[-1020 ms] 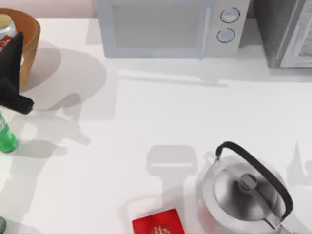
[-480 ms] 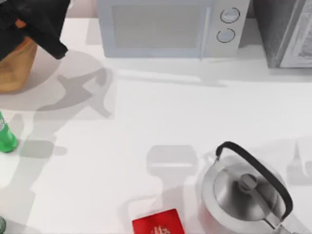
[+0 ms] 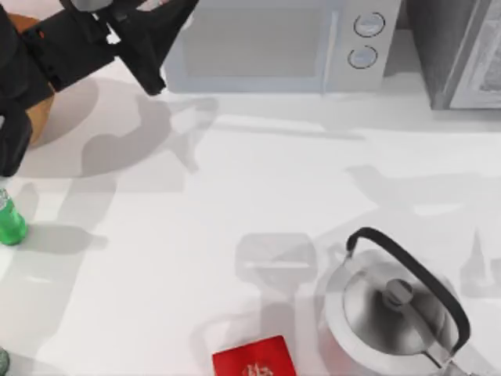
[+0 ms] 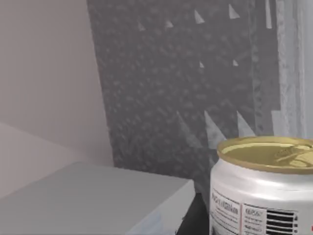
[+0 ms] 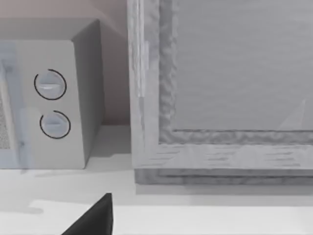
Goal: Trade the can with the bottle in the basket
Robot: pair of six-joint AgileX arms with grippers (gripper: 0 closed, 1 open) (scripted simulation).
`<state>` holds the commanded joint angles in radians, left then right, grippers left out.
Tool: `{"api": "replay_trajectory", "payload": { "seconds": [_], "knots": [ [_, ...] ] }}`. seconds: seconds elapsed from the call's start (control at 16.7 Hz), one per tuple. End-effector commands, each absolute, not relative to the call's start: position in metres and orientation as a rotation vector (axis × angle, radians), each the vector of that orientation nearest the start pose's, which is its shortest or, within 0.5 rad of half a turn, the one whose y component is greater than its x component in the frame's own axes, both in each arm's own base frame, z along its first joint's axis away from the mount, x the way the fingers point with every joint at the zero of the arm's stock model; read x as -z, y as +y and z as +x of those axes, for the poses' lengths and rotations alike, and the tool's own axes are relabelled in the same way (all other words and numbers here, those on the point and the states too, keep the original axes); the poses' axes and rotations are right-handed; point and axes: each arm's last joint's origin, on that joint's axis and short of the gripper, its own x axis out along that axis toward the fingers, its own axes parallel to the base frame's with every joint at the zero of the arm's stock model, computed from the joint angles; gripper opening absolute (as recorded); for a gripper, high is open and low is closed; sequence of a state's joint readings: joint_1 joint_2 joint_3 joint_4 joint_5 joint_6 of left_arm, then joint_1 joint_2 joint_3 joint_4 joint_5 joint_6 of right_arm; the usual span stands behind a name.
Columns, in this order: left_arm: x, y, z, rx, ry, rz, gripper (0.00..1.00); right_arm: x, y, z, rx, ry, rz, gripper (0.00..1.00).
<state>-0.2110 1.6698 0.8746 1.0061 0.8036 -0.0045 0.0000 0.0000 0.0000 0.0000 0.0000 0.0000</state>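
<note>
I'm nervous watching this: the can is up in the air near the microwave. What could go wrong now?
1. The can hangs high in the left gripper, beside the microwave; it might slip or knock against that.
2. Swinging down, the arm could topple the bottle standing near the basket.
The right arm idles, facing the microwave's knobs.

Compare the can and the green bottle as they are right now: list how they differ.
The can is silver-white with a dull gold top; the bottle is bright translucent green. The can is squat and wide, the bottle slim with a narrow neck. The can is up close in the left wrist view, so it seems carried by the left arm, while the bottle stands on the table at its left edge, in front of the basket. Both are upright.
</note>
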Motion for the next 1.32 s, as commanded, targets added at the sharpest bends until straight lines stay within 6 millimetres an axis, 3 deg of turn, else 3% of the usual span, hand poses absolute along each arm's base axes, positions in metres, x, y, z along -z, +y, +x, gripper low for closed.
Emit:
{"api": "replay_trajectory", "payload": {
  "seconds": [0.54, 0.72, 1.08, 1.2, 1.32],
  "knots": [
    [-0.167, -0.138, 0.398, 1.264, -0.194, 0.062, 0.00, -0.160, -0.001, 0.106, 0.000, 0.000, 0.000, 1.00],
    [-0.128, -0.154, 0.409, 1.364, -0.181, 0.069, 0.00, -0.160, -0.001, 0.106, 0.000, 0.000, 0.000, 1.00],
    [-0.034, -0.179, 0.406, 1.556, -0.031, 0.015, 0.00, -0.160, -0.001, 0.106, 0.000, 0.000, 0.000, 1.00],
    [-0.020, -0.182, 0.403, 1.586, -0.003, 0.002, 0.00, -0.160, -0.001, 0.106, 0.000, 0.000, 0.000, 1.00],
    [-0.018, -0.182, 0.402, 1.591, 0.000, 0.000, 0.00, -0.160, -0.001, 0.106, 0.000, 0.000, 0.000, 1.00]
  ]
}}
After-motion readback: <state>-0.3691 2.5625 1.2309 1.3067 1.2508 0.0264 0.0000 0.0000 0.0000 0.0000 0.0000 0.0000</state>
